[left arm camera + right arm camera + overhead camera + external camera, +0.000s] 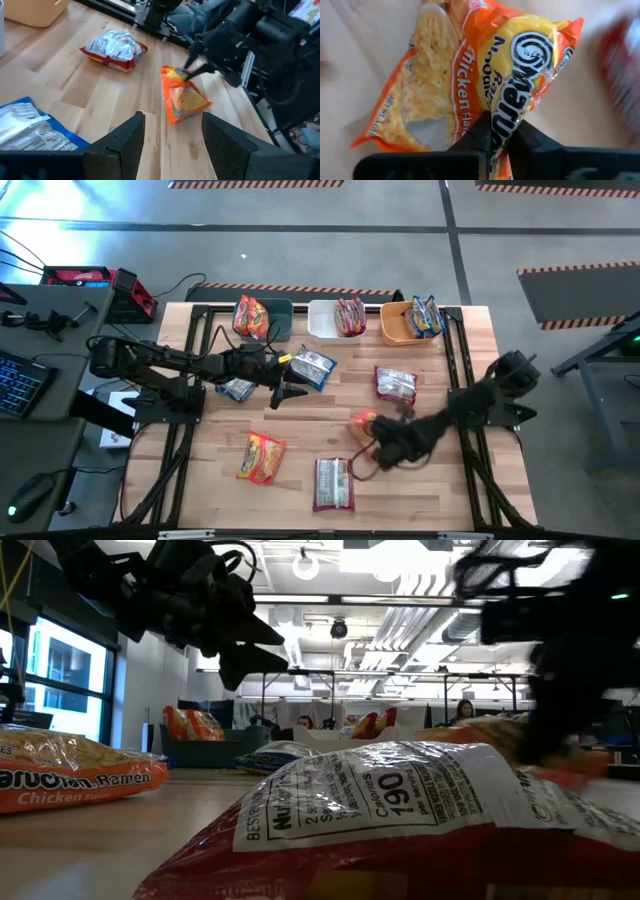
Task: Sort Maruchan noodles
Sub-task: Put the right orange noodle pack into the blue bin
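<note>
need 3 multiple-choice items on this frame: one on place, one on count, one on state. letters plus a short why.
1. Where is the orange noodle packet that the right claw grips?
A. in the dark-blue bin
B. on the table between the two arms
C. off the table

2. How many bins stand along the table's far edge?
A. one
B. three
C. five

3. How does the left claw stand?
A. open, holding nothing
B. shut on a blue packet
C. shut on a red packet

Answers:
1. C: one end is pinched, the rest hangs above the wood.
2. B: the dark-blue bin, white bin and orange bin sit side by side.
3. A: its fingers are spread over bare wood.
</note>
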